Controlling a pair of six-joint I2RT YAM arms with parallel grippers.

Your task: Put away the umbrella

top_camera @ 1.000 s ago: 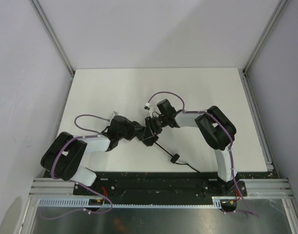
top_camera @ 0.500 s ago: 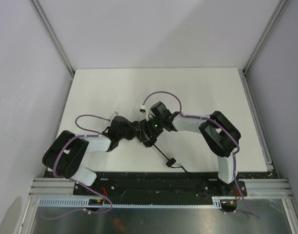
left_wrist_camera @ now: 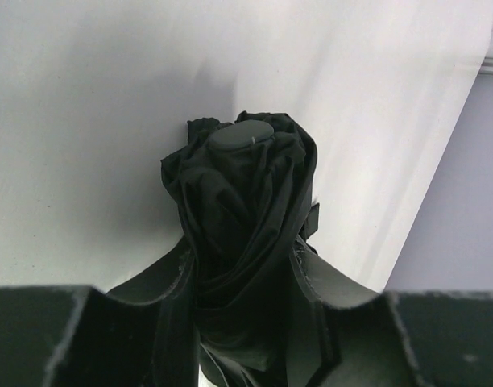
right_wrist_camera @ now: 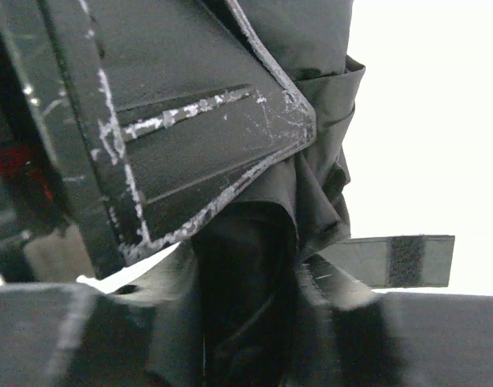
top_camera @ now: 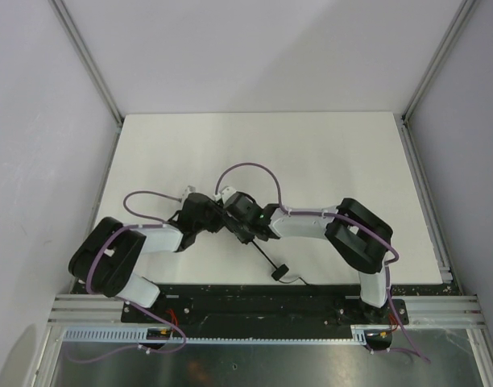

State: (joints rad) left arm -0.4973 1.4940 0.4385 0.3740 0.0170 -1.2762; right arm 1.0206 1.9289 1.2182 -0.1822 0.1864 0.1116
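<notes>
The black umbrella (left_wrist_camera: 245, 189) is a folded fabric bundle with a round end cap (left_wrist_camera: 241, 135), held above the white table (top_camera: 311, 153). My left gripper (left_wrist_camera: 242, 266) is shut on the fabric. My right gripper (right_wrist_camera: 246, 274) is shut on the same bundle from the other side, right against the left gripper's finger (right_wrist_camera: 190, 137). In the top view both grippers, left (top_camera: 222, 221) and right (top_camera: 245, 228), meet at the table's near middle. The thin shaft (top_camera: 264, 254) runs down-right to the knob handle (top_camera: 280, 272) and wrist strap (top_camera: 299, 280). A closure tab (right_wrist_camera: 391, 260) sticks out sideways.
Purple cables (top_camera: 246, 169) loop over both wrists. The table's front edge and black mounting rail (top_camera: 254, 294) lie just below the handle. Grey walls and metal frame posts (top_camera: 85, 56) enclose the table on three sides.
My right gripper has turned almost in place and still sits against my left gripper. The handle has shifted slightly left and nearer the front edge. The left arm has hardly moved.
</notes>
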